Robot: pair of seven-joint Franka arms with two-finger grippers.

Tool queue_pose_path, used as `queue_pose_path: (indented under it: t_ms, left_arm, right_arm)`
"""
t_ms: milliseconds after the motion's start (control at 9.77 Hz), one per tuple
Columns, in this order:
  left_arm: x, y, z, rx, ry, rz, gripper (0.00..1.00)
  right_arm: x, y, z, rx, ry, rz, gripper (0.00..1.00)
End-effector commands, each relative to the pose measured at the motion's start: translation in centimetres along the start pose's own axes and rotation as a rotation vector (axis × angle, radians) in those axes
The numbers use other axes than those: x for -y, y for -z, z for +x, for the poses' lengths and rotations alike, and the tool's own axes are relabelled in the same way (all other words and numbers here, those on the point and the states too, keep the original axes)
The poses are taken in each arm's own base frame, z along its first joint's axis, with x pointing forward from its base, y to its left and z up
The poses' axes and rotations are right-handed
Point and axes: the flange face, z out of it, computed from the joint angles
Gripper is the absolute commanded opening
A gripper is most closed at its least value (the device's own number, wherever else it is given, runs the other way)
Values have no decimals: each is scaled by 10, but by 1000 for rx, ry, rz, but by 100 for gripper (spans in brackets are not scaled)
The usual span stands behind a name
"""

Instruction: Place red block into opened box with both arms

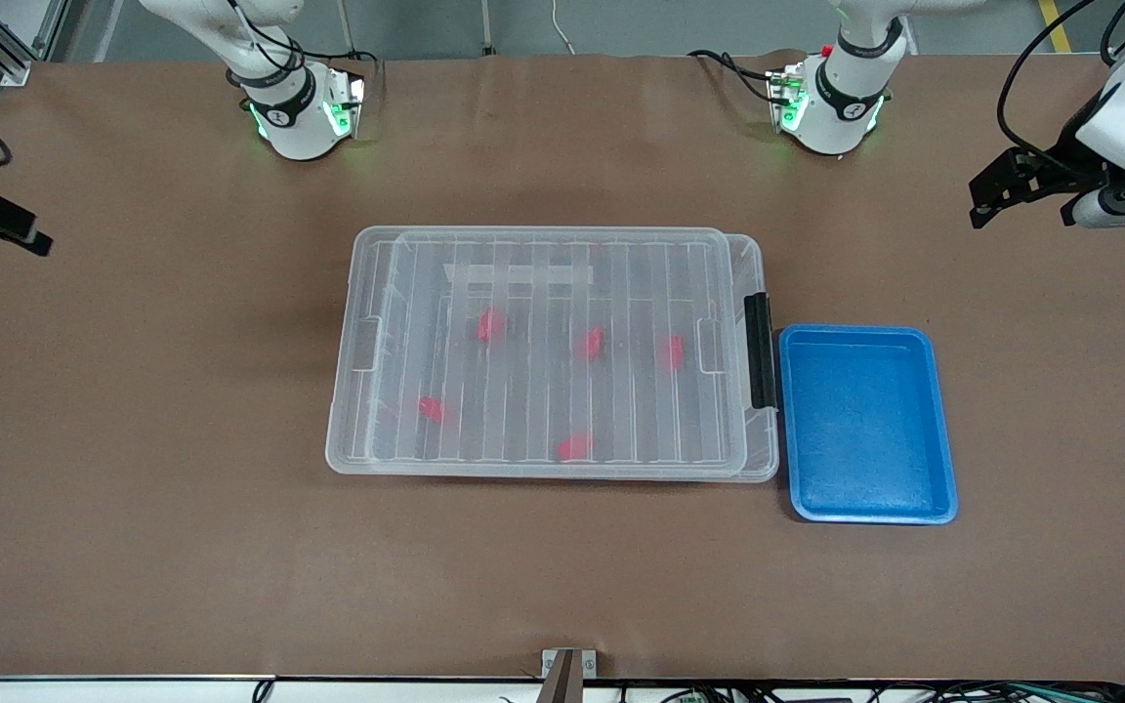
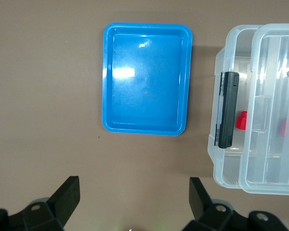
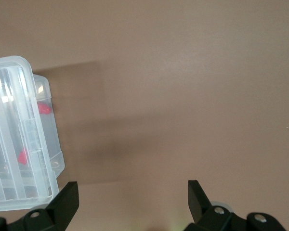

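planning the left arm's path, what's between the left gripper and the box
In the left wrist view the blue tray lies beside the box, at its latch end; bare table lies under the open left gripper. Front view agrees.

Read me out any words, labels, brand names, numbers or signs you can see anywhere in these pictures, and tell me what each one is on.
No readable text anywhere.
Large clear plastic box with ribbed lid: no label or print visible.
Black latch on its short end: plain.
Blue plastic tray: plain.
Red blocks seen through the lid: no markings visible.
Dark round marks on the white arm bases: too small to read.
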Motion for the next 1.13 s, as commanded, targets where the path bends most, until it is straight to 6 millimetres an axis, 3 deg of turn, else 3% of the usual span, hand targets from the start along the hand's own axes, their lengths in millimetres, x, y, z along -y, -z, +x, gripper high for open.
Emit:
queue_pose_path:
  t_ms: [0, 1024]
  left_arm:
    - [-1, -14, 8, 38, 0, -12, 100]
    - [2, -14, 8, 46, 1, -13, 100]
  right_arm:
    - [-4, 21, 1, -12, -16, -9, 100]
    - [-6, 19, -3, 25, -22, -42, 100]
